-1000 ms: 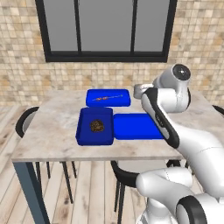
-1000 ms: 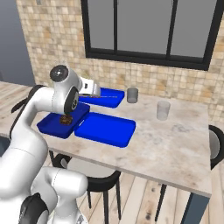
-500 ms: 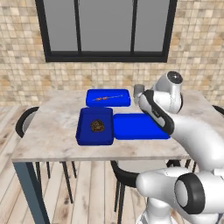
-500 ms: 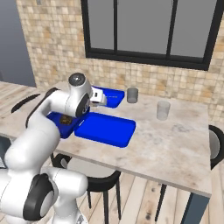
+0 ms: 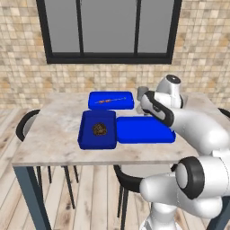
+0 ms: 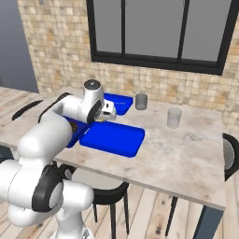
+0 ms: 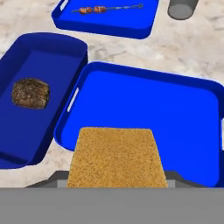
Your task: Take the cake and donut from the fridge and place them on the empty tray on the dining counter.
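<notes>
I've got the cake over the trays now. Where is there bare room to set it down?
The empty tray is bare across its whole floor, bordered by the tray with brown food on one side and the skewer tray beyond. The hand holds the cake over its near edge. Open counter lies past the glasses.

The cake (image 7: 117,157) hangs above the empty tray (image 7: 175,122) (squarish tray (image 7: 39,65) alongside) on the dining counter (image 5: 54,134).
</notes>
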### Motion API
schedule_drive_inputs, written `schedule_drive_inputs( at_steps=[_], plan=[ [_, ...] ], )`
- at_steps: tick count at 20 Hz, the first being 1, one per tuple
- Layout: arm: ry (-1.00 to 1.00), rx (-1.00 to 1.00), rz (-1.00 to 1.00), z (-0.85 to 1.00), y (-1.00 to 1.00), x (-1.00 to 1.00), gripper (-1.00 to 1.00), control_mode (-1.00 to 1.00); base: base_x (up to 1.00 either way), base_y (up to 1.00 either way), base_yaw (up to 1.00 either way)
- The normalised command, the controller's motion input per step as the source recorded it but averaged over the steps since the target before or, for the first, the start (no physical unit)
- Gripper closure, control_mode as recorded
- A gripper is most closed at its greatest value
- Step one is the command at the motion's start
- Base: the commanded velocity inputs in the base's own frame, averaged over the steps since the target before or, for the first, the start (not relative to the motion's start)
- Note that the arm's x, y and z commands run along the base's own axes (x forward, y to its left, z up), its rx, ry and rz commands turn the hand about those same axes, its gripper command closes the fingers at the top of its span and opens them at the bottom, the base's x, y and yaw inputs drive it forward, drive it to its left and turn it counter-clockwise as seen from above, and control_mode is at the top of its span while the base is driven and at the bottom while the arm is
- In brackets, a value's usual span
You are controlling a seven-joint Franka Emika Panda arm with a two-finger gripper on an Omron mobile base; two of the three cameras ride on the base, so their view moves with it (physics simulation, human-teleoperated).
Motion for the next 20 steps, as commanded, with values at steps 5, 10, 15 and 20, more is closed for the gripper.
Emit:
schedule_drive_inputs(
  at_steps=[5,10,15,20],
  plan=[
    [0.03,0.0,0.0,-0.39,0.0,0.0,1.0,-1.0,0.0,0.0,0.0],
    [0.0,0.0,0.0,-0.36,0.0,0.0,1.0,-1.0,0.0,0.0,0.0],
    [0.0,0.0,0.0,-0.36,0.0,0.13,1.0,-1.0,0.0,0.0,0.0],
    [0.0,0.0,0.0,-0.31,0.0,0.28,1.0,-1.0,0.0,0.0,0.0]
  ],
)
